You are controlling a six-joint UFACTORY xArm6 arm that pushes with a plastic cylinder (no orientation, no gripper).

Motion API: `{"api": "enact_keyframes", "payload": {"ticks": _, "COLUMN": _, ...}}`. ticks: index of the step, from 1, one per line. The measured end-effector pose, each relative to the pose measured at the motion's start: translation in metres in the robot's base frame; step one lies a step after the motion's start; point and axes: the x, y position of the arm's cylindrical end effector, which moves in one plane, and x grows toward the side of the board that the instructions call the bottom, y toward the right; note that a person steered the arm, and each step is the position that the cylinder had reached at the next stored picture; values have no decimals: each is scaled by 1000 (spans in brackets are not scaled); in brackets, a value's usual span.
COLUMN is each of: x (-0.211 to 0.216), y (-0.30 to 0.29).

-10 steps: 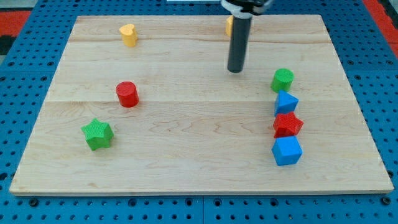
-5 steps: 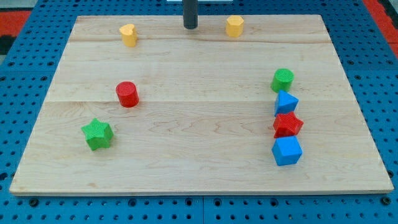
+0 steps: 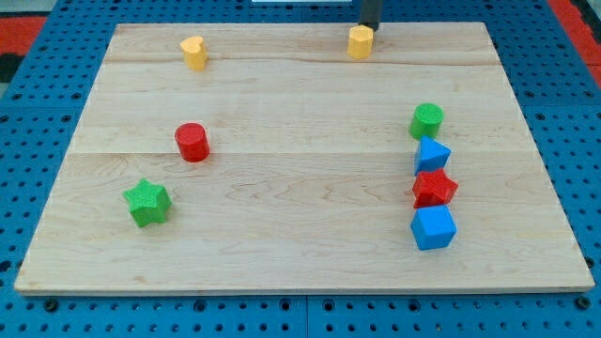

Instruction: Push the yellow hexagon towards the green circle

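Note:
The yellow hexagon (image 3: pixel 361 41) sits near the board's top edge, right of centre. My tip (image 3: pixel 370 27) is just above it, at its upper right, touching or nearly touching it. The green circle (image 3: pixel 427 120) stands at the right side of the board, below and to the right of the hexagon, at the head of a column of blocks.
Below the green circle stand a blue block (image 3: pixel 432 154), a red star (image 3: pixel 434 188) and a blue cube (image 3: pixel 433 227). A yellow block (image 3: pixel 193 52) is at the top left, a red cylinder (image 3: pixel 192 142) at mid left, a green star (image 3: pixel 146 203) at lower left.
My tip went from mid-board up to the top edge left of the hexagon, then right to just above it. The hexagon has shifted slightly right and down.

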Motion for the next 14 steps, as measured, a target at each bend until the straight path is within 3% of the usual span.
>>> {"api": "enact_keyframes", "payload": {"ticks": 1, "x": 0, "y": 6}}
{"api": "enact_keyframes", "payload": {"ticks": 3, "x": 6, "y": -42}}
{"api": "enact_keyframes", "payload": {"ticks": 10, "x": 63, "y": -34}}
{"api": "enact_keyframes", "payload": {"ticks": 14, "x": 63, "y": 24}}
